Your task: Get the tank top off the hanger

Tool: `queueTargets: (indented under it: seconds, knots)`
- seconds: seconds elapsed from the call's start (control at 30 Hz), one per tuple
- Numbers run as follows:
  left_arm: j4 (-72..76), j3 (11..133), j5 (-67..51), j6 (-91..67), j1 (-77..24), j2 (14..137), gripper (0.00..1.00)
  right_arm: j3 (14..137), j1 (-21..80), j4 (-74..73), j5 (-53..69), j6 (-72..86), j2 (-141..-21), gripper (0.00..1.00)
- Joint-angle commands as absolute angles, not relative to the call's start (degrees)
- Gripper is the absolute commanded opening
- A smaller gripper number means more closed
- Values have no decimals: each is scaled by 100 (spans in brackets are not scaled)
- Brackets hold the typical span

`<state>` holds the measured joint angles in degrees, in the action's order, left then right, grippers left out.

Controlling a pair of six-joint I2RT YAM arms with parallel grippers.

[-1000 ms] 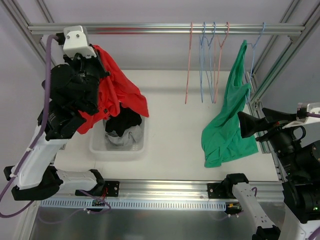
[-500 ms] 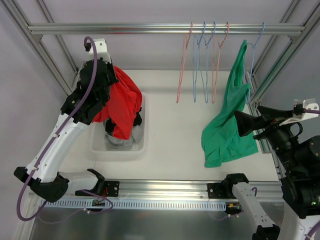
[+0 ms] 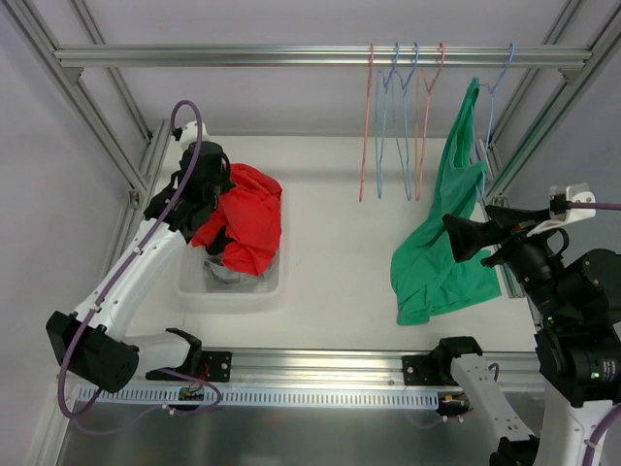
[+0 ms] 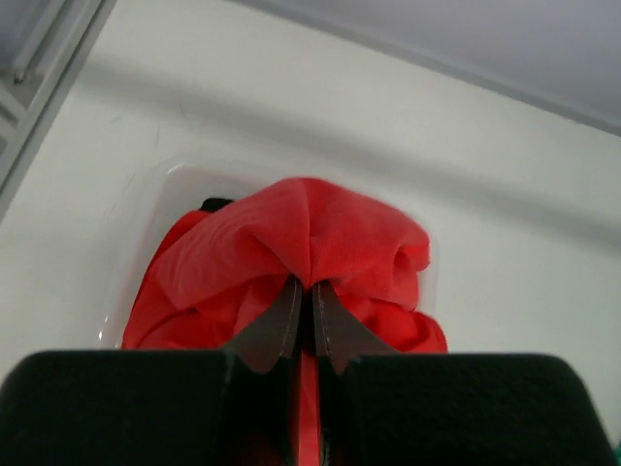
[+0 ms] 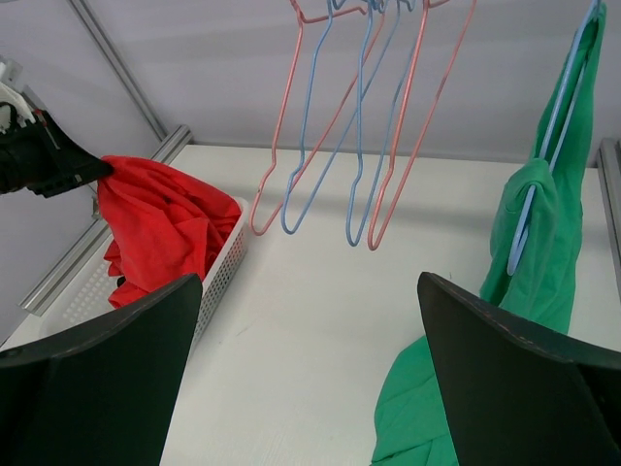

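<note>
A green tank top [image 3: 441,248] hangs on a blue hanger [image 3: 497,73] at the right end of the rail, its lower part on the table; it shows in the right wrist view [image 5: 543,243] too. My right gripper [image 3: 475,238] is open and empty beside it. My left gripper [image 3: 215,199] is shut on a red garment [image 3: 247,218], holding it over the white basket [image 3: 189,286]. In the left wrist view the jaws [image 4: 303,301] pinch the red cloth [image 4: 320,233].
Several empty red and blue hangers [image 3: 398,116] hang on the top rail [image 3: 243,55]. The basket holds dark and grey clothes [image 3: 233,272]. Metal frame posts stand at both sides.
My left arm has swung down and lowered the red garment into the basket. My right gripper has shifted slightly left toward the green tank top.
</note>
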<state>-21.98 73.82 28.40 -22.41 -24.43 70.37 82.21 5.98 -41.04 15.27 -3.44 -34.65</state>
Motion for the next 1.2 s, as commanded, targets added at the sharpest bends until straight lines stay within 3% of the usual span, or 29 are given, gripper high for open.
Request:
queueTargets:
  seconds: [0.0,0.3,0.57,0.7,0.8,0.83,0.87,0.9,1.1,1.13,1.17]
  knots:
    - [-2101,6795,2734,-3119,-2136,7083,0,8139,571,-3744,1722,-299,-3498,99]
    - [-1960,5679,2013,-3743,-2074,8287,0,7516,571,-3674,1836,-273,-3375,99]
    - [-1670,4440,2382,-4368,-2074,8736,0,6856,571,-3630,1960,-246,-3173,100]
    - [-1687,4447,2242,-4228,-2074,8544,0,6741,571,-3586,2056,-185,-3173,99]
    - [-1740,4526,2136,-4044,-2074,7563,0,6776,571,-3612,2066,-211,-3199,100]
    - [-1801,4587,2110,-3904,-2074,7376,5,6794,571,-3647,2039,-220,-3208,99]
    - [-1880,4762,2101,-3841,-2074,7183,25,6811,571,-3674,2013,-237,-3208,99]
    - [-2081,4859,2092,-3789,-2074,6850,34,6812,571,-3709,1934,-255,-3217,100]
    - [-2864,5729,2057,-3454,-2074,5838,73,6855,571,-4192,1381,-536,-3428,99]
    - [-3100,5939,2022,-3350,-2083,5732,89,6855,571,-4358,1258,-623,-3480,99]
    - [-3250,6063,1995,-3305,-2083,5626,99,6864,571,-4438,1126,-633,-3489,99]
